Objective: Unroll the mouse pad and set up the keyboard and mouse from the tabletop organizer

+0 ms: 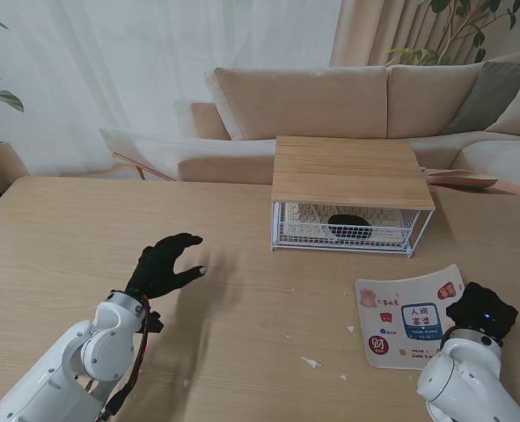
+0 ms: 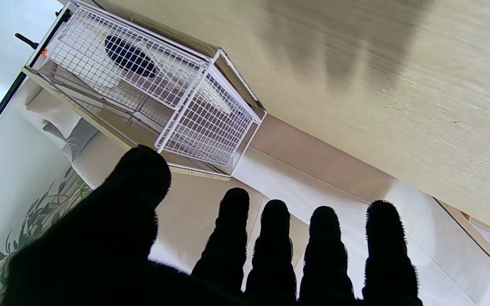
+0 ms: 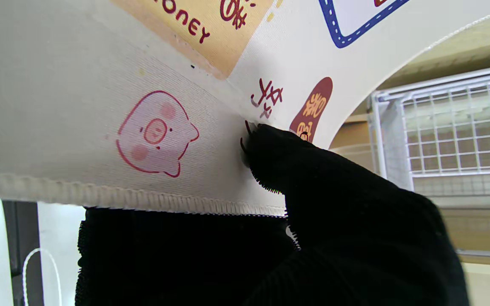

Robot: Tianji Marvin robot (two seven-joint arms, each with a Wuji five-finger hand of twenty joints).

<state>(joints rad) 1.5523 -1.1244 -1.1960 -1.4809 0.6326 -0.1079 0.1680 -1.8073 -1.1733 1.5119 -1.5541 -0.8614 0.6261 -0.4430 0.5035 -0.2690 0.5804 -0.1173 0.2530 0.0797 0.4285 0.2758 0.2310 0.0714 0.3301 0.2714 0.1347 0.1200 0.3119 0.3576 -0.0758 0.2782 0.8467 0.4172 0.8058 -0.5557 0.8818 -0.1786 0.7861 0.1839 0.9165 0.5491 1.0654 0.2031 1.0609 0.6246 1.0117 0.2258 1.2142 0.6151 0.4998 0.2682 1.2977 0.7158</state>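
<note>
A beige sofa is sitting behind the wooden table. The wire tabletop organizer is standing far from me, its mesh blurring a pale keyboard and dark mouse. The mouse pad is lying unrolled right of centre, the right hand pinching its lifted edge. The left hand is hovering, fingers spread, holding nothing. White crumbs are lying nearby.

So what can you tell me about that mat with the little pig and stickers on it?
The mouse pad is a white, cloth-looking sheet with rounded corners and a stitched edge. It is printed with cartoons: a pink pig face, a blue-framed label, red badges and an orange patch. It lies unrolled on the wooden table, on my right and nearer to me than the wire organizer. The right hand, in a black glove, pinches its right edge, which the wrist view shows lifted.
</note>
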